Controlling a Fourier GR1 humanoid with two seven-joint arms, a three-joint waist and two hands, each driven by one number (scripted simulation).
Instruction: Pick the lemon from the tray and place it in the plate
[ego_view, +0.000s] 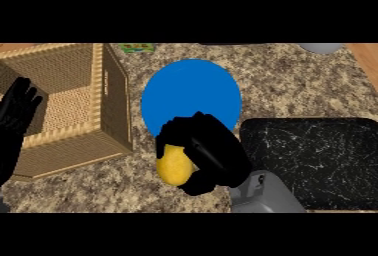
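Lemon (175, 166) upright in right hand (210, 155), long axis toward plate (191, 97).

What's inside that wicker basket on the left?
The basket shows only its woven floor and walls. The left robot hand, resting open at the edge, covers its left part, so anything there is hidden.

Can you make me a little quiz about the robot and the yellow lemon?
1. True or false: the lemon already lies flat on the blue plate.
2. Which hand holds the lemon? A) left hand B) right hand
3. Fill in: the black tray sits to the ___ of the plate.

Key: 1 false, the right hand is curled round it at the plate's near edge. 2 B; the left hand rests open over the wicker basket. 3 right.
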